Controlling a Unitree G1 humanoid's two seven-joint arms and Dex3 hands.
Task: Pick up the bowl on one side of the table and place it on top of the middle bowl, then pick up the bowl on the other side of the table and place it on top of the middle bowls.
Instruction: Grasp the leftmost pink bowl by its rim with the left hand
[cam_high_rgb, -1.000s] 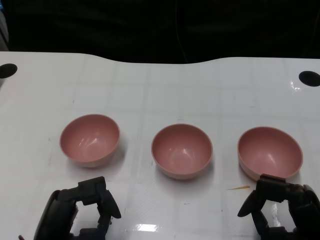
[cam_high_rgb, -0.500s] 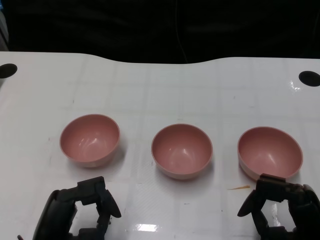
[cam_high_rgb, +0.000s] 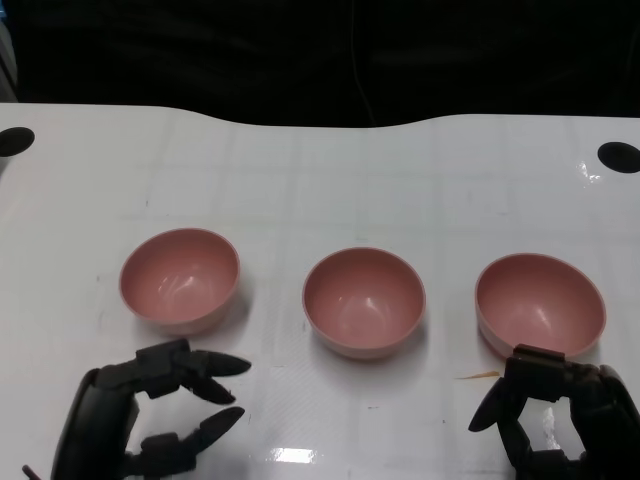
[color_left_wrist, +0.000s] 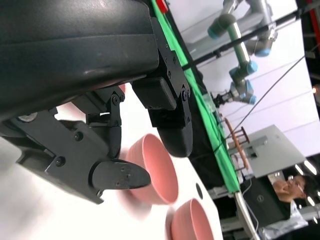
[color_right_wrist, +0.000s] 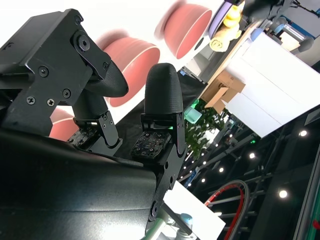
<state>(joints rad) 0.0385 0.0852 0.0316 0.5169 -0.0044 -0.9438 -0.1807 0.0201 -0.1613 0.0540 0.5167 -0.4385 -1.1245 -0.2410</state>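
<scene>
While the left hand (cam_high_rgb: 150, 415) spreads its fingers just short of the left bowl (cam_high_rgb: 180, 279), the right hand (cam_high_rgb: 560, 415), empty with fingers closed, sits just in front of the right bowl (cam_high_rgb: 540, 304), the middle bowl (cam_high_rgb: 364, 301) between them.

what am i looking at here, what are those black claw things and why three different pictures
Those are a humanoid robot's two hands. The head view looks down at a white table from the robot's head; the other two come from cameras at each wrist, so they look tilted. Three pink bowls sit in a row: left bowl, middle bowl, right bowl. The left robot hand is open, fingers spread, in front of the left bowl. The right robot hand is just in front of the right bowl. Neither holds anything.
</scene>
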